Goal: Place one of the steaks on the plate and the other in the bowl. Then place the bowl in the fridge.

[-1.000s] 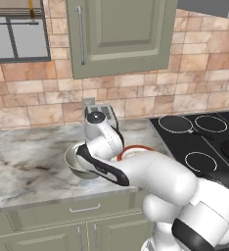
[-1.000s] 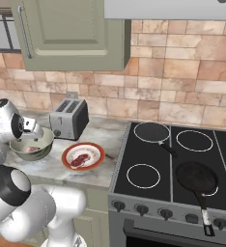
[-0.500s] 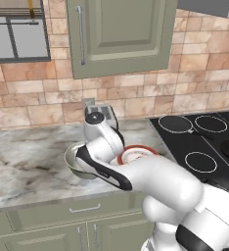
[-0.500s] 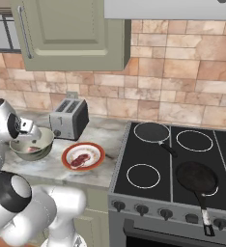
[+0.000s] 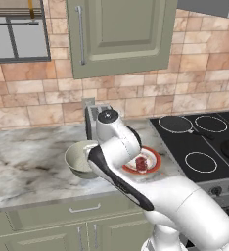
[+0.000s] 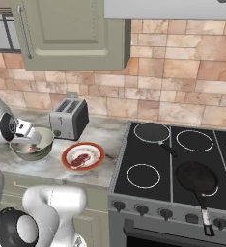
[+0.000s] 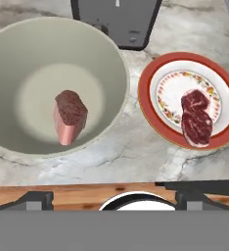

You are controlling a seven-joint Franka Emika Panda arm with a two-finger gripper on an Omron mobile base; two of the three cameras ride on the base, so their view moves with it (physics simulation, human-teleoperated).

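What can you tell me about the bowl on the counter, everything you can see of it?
The bowl is deep, round and pale grey-green, ceramic by its look, and stands upright on the marble counter. One steak lies inside on its bottom, leaning toward the wall. The orange-rimmed plate sits close beside it, apart as far as the hand view shows, with the toaster just behind. In the right base view the open gripper hangs over its rim, holding nothing.

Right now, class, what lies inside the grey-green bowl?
One steak sits on the bowl's floor, propped on edge. What lies beneath the meat is covered. The other steak lies on the plate beside it.
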